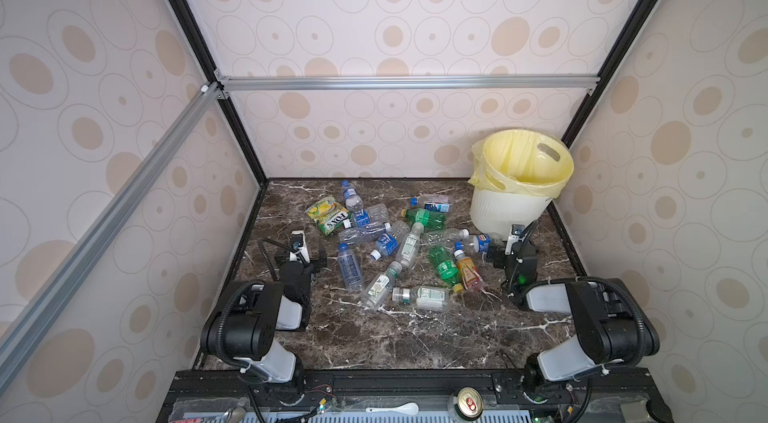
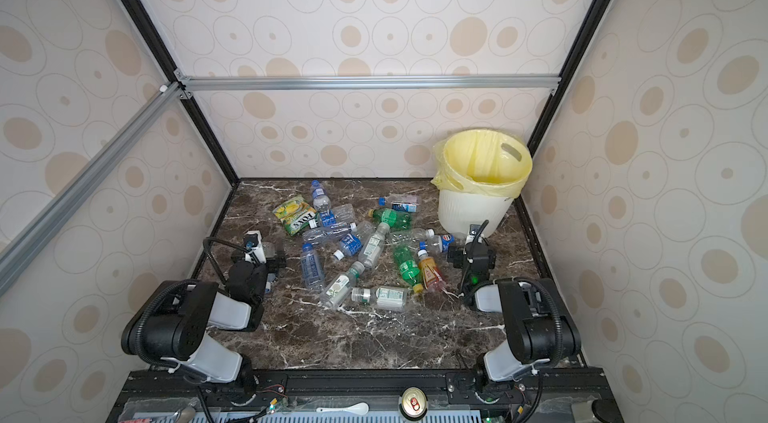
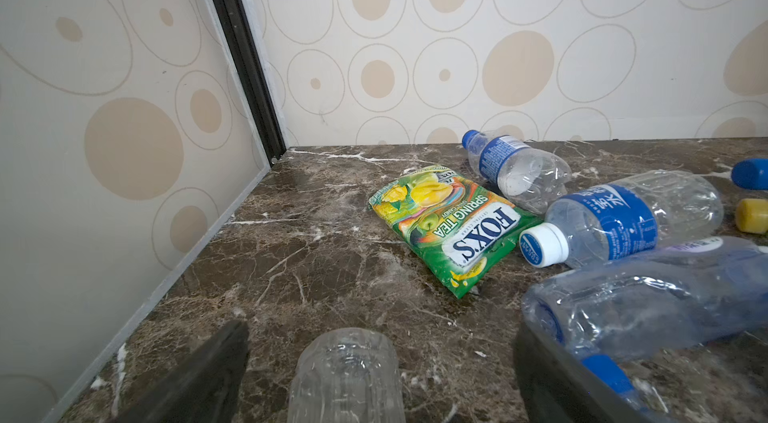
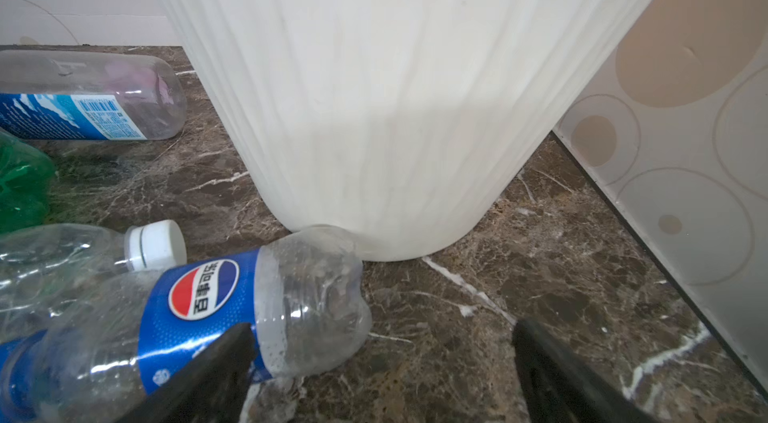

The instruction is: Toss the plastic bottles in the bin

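Several plastic bottles [image 1: 409, 244] [image 2: 372, 244] lie scattered on their sides across the middle of the dark marble table [image 1: 415, 338]; most are clear, a few green, one orange-red [image 1: 468, 273]. The bin [image 1: 503, 213] [image 2: 469, 213], white, ribbed and lined with a yellow bag, stands at the far right corner. My left gripper [image 1: 304, 257] [image 3: 380, 335] is open low at the pile's left edge, with a clear bottle [image 3: 345, 375] lying loose between its fingers. My right gripper [image 1: 512, 248] [image 4: 382, 327] is open just before the bin's [image 4: 395, 88] base. Its left finger sits over a Pepsi bottle [image 4: 208, 304].
A yellow-green FOXS packet [image 1: 328, 215] [image 3: 449, 225] lies flat among the far-left bottles. A metal can [image 1: 468, 402] and a white spoon [image 1: 395, 408] rest on the front rail. Patterned walls close in the table on three sides.
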Controlling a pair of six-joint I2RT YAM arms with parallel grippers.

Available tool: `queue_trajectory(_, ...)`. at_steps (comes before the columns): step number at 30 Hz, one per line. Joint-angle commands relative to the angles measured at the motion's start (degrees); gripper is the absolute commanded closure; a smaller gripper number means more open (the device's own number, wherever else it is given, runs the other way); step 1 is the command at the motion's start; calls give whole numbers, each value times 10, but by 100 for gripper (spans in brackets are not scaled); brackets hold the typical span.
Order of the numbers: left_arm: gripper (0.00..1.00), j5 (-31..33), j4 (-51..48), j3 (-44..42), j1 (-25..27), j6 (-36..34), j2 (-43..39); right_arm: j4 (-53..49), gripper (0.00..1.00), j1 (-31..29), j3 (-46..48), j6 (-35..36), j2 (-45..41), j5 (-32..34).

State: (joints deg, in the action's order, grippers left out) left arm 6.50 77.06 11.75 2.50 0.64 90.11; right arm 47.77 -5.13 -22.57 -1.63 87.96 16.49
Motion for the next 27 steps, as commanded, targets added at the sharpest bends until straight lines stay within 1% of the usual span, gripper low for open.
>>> queue_trajectory(1, 1, -4, 8, 11, -2, -6, 4, -1, 0, 3, -7, 5, 3, -2)
queue_trajectory(26, 1, -7, 3, 12, -3, -5, 2, -1, 0, 4, -8, 4, 3, -2)
queue_trajectory(27, 1, 2, 1, 14, -2, -4, 0, 0, 0, 3, -7, 4, 3, -1)
